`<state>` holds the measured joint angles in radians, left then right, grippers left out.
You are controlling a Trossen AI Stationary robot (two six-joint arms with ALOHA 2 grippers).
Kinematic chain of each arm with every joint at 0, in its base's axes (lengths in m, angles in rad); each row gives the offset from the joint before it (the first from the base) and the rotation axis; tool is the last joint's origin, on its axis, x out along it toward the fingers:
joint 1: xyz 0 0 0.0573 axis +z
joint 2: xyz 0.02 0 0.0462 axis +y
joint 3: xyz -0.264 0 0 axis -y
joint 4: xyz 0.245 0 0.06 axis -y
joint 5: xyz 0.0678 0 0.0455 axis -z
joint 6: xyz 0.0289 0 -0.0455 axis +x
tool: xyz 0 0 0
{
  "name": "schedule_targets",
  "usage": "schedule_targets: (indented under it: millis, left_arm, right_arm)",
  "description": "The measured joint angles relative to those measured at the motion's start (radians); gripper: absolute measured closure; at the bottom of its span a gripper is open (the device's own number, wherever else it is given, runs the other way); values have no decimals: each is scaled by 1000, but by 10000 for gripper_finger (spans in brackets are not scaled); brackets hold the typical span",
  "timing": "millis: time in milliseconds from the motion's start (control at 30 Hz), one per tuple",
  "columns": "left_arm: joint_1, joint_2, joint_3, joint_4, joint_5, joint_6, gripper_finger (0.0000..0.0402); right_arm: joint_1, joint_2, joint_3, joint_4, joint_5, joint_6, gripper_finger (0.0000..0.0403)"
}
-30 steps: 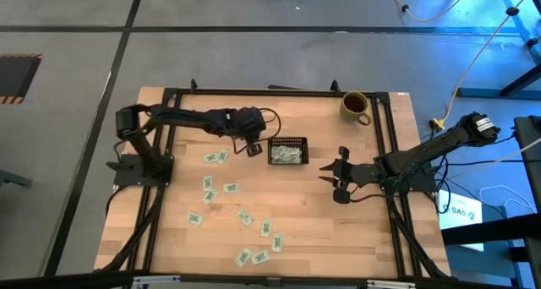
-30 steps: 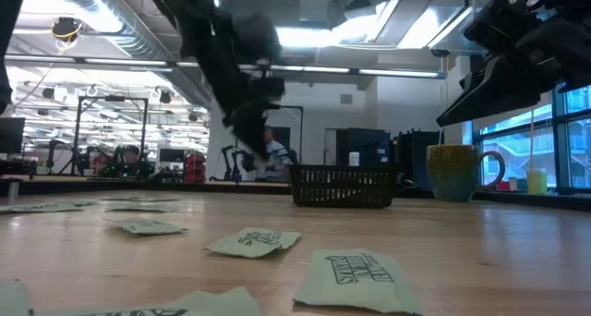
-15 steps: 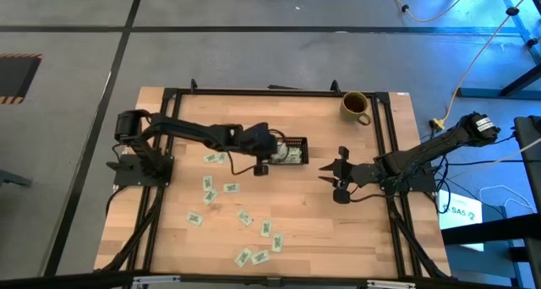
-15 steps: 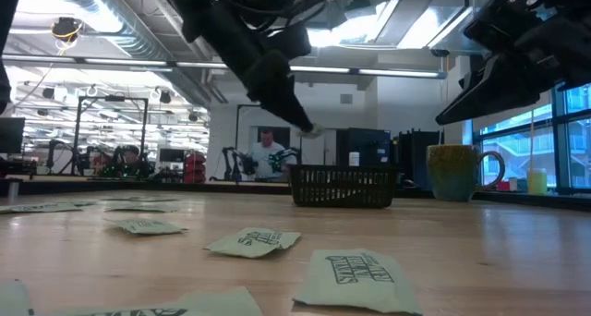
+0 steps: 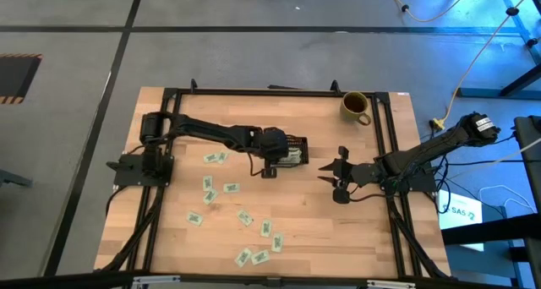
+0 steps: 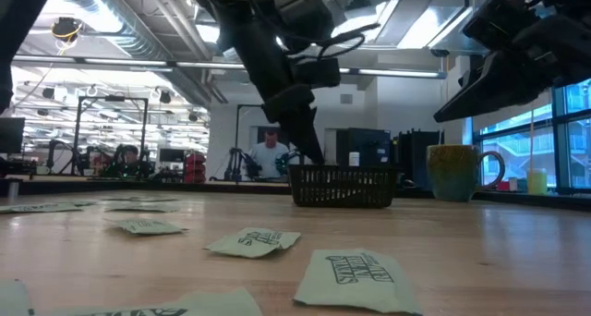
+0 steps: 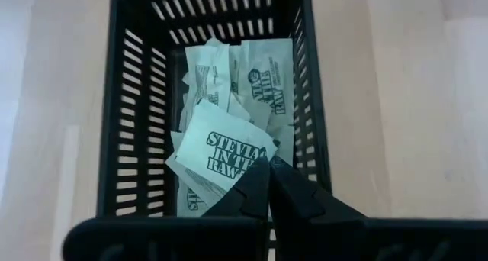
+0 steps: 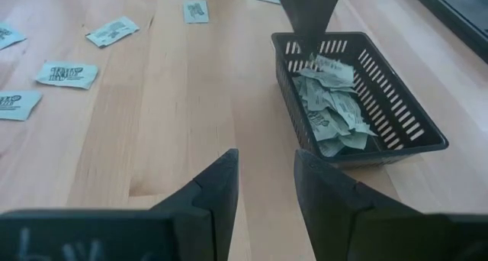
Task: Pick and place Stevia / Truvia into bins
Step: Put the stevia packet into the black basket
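Note:
The black slotted bin (image 5: 297, 142) stands mid-table with several pale green Stevia packets heaped inside (image 7: 263, 85). My left gripper (image 7: 268, 169) reaches slanting down over the bin's left end (image 6: 297, 173) and is shut on one Stevia packet (image 7: 225, 143). More packets lie flat on the wood to the left and near side (image 5: 207, 188) (image 5: 266, 230). My right gripper (image 5: 324, 173) waits open to the right of the bin, fingers (image 8: 221, 185) apart with nothing between them. My left gripper pinches the packet by one edge (image 7: 253, 160) between its two fingertips. The fingers come slanting down from the table's left. The packet sticks out ahead of the fingertips, tilted, inside the bin's left end over the heap; whether it touches the heap I cannot tell.
An olive mug (image 5: 356, 106) stands at the far right corner. Loose packets are scattered over the table's left and near part (image 5: 245, 257). Bare wood lies between the bin and my right gripper (image 8: 191, 101).
My left gripper has gone toward the table's right edge with the packet, from beside the bin's left end to over it, sinking a little and rolling slightly. It has stayed shut on the packet.

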<state>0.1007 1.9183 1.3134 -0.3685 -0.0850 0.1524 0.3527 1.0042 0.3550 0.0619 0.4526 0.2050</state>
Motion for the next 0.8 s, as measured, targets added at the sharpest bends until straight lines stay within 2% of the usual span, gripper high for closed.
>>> schedule_targets:
  millis: [200, 467, 667, 800]
  left_arm:
    - [2, 13, 4, -7, 0, -2, 394]
    - [2, 11, 4, -32, -1, 27, 357]
    - [2, 11, 4, -55, -3, 33, 347]
    - [-2, 11, 4, -55, -3, -39, 351]
  right_arm:
    - [0, 0, 0, -1, 0, 0, 272]
    - [0, 0, 0, -1, 0, 0, 272]
    - [0, 0, 0, -1, 0, 0, 272]
    - [0, 0, 0, -1, 0, 0, 272]
